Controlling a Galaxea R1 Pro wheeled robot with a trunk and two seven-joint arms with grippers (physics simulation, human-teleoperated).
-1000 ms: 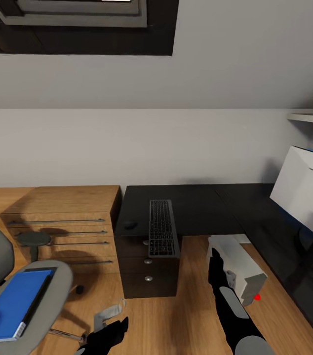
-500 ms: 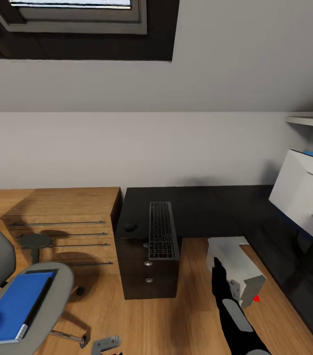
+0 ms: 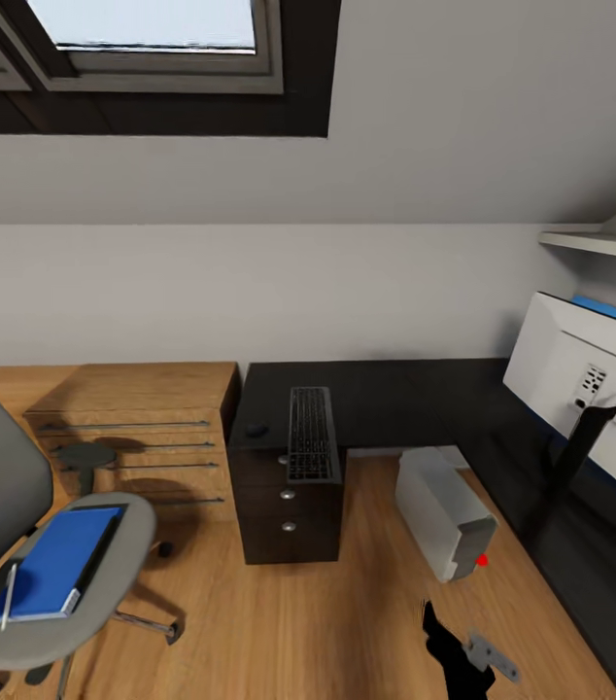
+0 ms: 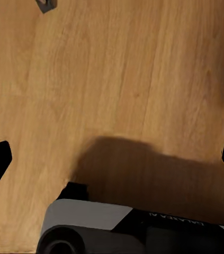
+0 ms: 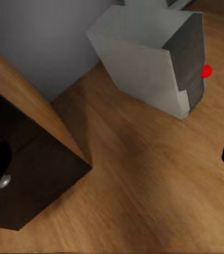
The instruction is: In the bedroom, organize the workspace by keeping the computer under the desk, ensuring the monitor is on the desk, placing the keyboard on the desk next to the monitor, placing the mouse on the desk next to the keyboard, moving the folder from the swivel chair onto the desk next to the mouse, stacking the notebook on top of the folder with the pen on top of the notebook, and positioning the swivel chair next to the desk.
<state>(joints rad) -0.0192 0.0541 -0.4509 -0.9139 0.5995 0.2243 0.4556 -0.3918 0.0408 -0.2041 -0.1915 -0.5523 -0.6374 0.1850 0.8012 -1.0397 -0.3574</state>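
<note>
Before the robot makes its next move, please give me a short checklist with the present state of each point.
1. Keyboard on the desk: ok.
2. Mouse beside the keyboard: ok.
3. Folder moved to the desk: not ok, it lies on the chair seat.
4. Pen on the notebook: ok, it rests on the blue notebook on the chair seat.
5. Computer under the desk: not ok, it stands on open floor, tilted.
6. Right gripper free: cannot tell.
</note>
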